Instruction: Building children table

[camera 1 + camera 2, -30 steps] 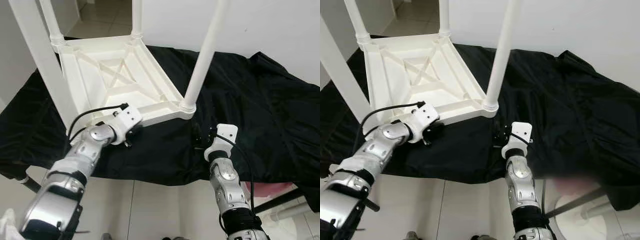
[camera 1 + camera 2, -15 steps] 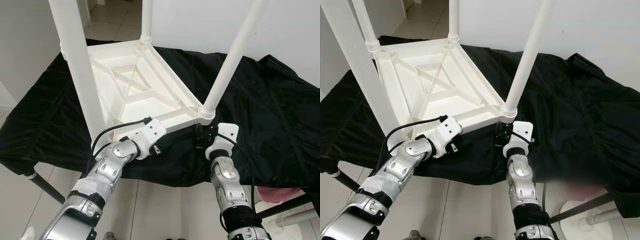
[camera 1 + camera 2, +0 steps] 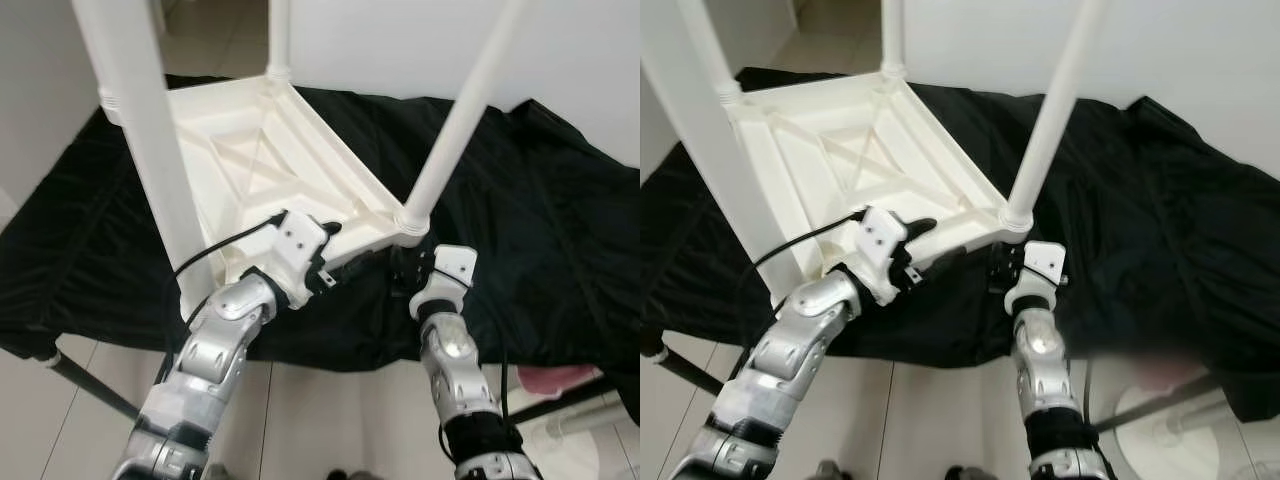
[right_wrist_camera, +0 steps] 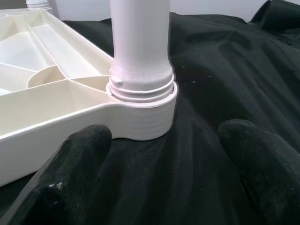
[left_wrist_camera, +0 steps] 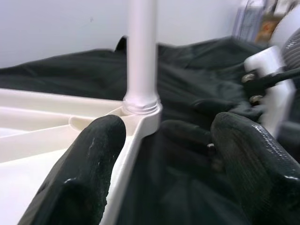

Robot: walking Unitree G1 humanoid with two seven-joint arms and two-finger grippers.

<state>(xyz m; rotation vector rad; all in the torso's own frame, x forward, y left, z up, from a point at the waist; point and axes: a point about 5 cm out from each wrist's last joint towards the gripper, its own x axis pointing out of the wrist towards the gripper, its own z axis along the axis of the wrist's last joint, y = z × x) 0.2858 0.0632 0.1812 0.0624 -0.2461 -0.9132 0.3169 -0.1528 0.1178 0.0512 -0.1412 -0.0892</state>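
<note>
A white children's table (image 3: 260, 160) lies upside down on a black cloth, with its legs pointing up. The near right leg (image 3: 455, 120) stands in its corner socket (image 4: 140, 108). My left gripper (image 3: 338, 250) is open at the table's near rim, close to that corner. One of its fingers (image 5: 89, 164) lies over the rim and the other finger (image 5: 253, 159) is outside it. My right gripper (image 3: 405, 270) is open just in front of the socket, low over the cloth and touching nothing.
The black cloth (image 3: 540, 200) covers the whole work surface and hangs over its near edge. Beyond it is a white wall. A tiled floor lies below, with a dark frame bar (image 3: 90, 385) at the left and a pink object (image 3: 545, 380) at the right.
My left gripper has moved right along the table's near rim toward the corner, and its fingers now straddle the rim. The right gripper has stayed by the socket. The table has shifted.
</note>
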